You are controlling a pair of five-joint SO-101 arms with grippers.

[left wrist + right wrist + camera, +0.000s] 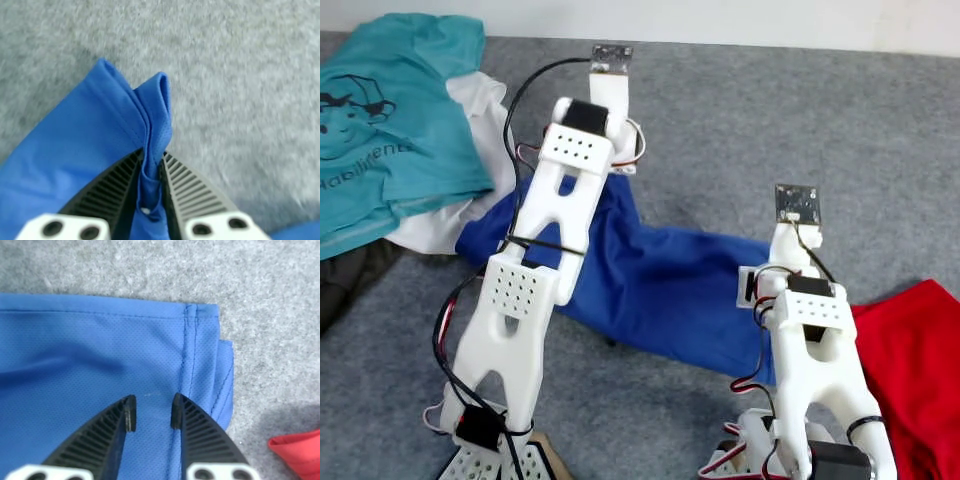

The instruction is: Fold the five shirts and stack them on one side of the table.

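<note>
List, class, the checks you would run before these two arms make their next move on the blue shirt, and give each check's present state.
1. Left jaws hold the blue shirt: ok, shut on a pinched fold.
2. Right jaws hold it too: not ok, open over the fabric near a hemmed corner.
3. Right jaws touch the fabric: cannot tell.
4. Red shirt clear of that corner: ok, grey table shows between them.
5. Blue shirt lies flat: not ok, creased in the high view.
</note>
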